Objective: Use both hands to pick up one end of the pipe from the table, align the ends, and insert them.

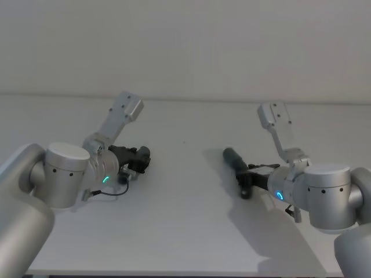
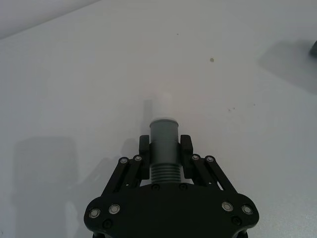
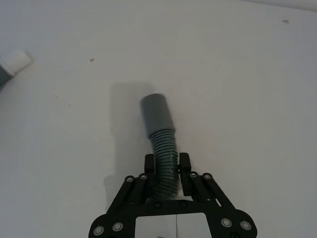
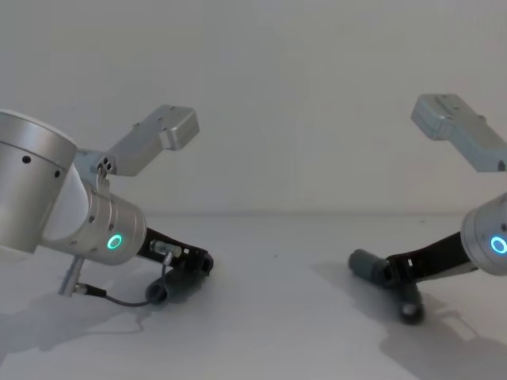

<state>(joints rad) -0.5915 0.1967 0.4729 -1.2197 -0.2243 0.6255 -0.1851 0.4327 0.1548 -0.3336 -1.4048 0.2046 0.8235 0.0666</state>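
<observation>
My left gripper is shut on one dark grey pipe piece, gripping it just above the ribbed part. Its smooth cuff and a narrower pale end stick out past the fingers. My right gripper is closing on the ribbed bend of the other pipe piece, whose wider open cuff points away from it. In the head view the left gripper and right gripper sit low over the white table, well apart. The right pipe piece angles toward the middle.
A thin grey cable loops under my left wrist. The table's front edge runs close below both arms. A pale wall rises behind the table. Bare tabletop lies between the two grippers.
</observation>
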